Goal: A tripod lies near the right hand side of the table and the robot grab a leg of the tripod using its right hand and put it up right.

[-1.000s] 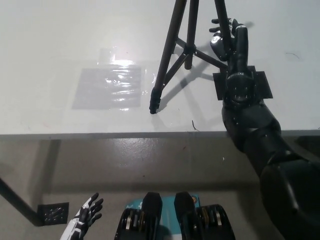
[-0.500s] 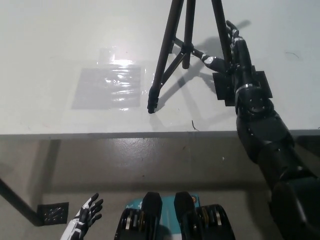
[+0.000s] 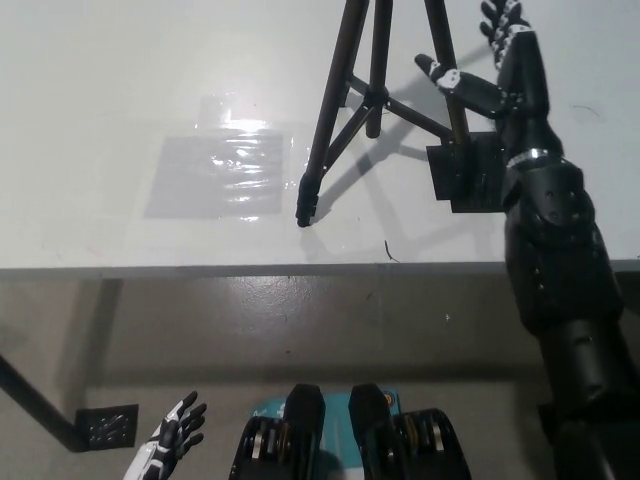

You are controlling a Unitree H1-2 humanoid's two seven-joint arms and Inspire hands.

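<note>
You have the white bench (image 3: 120, 90) filling the upper part of the head view, its near edge running across below the right hand; the black right arm (image 3: 560, 270) rises from the lower right corner and reaches over that edge onto the surface.

The tripod (image 3: 372, 95) stands upright on the bench just to the left of the right hand, its legs spread and its top cut off by the upper edge of the view; its front leg slants down and away from the hand and ends in a foot (image 3: 304, 214) planted on the bench, well to the hand's lower left; its right-side leg (image 3: 447, 70) runs down just beside the hand and meets a flat black pad (image 3: 470, 178) that lies on the bench directly below the hand.

Your right hand (image 3: 495, 70) is spread open and grips nothing; its fingers fan upward and one fingertip (image 3: 432, 67) points left, close against the tripod's right-side leg; whether it touches cannot be made out.

A shiny clear patch (image 3: 220, 175) lies on the bench far to the left of that hand.

The white left hand (image 3: 170, 445) rests at the lower left, below bench level, fingers apart and holding nothing.
</note>
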